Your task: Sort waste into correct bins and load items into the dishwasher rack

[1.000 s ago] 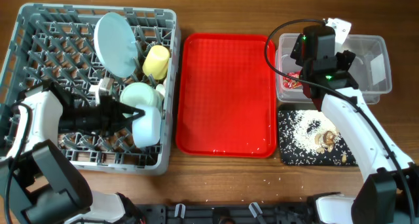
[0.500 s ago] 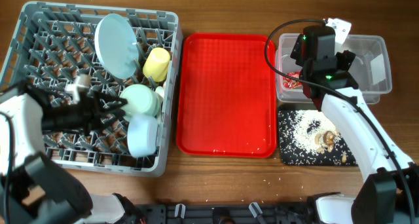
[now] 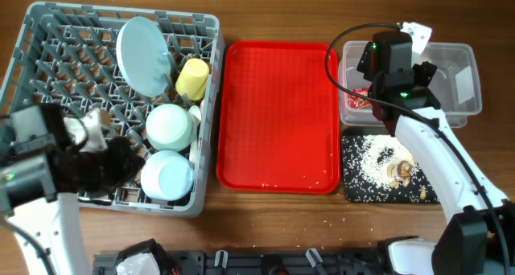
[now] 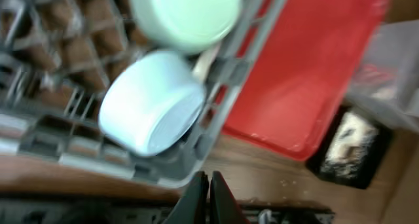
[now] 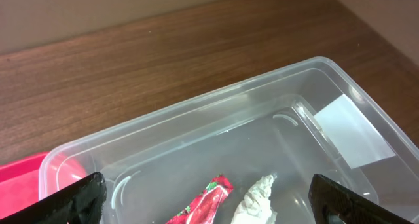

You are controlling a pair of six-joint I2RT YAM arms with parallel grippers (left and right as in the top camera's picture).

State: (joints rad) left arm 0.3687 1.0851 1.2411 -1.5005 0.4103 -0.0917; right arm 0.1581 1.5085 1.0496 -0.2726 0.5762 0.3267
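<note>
Red tray [image 3: 279, 114] between rack [image 3: 80, 14] and tub [image 3: 444, 75]

Table [image 3: 265, 219]: brown wood, smooth. Red serving tray [image 3: 278, 114]: glossy plastic (finely textured face). Left of the tray, dishwasher rack [image 3: 64, 42]: grey matt plastic; bowls [image 3: 166, 175]: smooth, pale blue. Right of the tray, tub [image 5: 196, 152]: clear glossy plastic; wrapper [image 5: 203, 201]: shiny red; tissue [image 5: 256, 198]: crumpled white paper.
</note>
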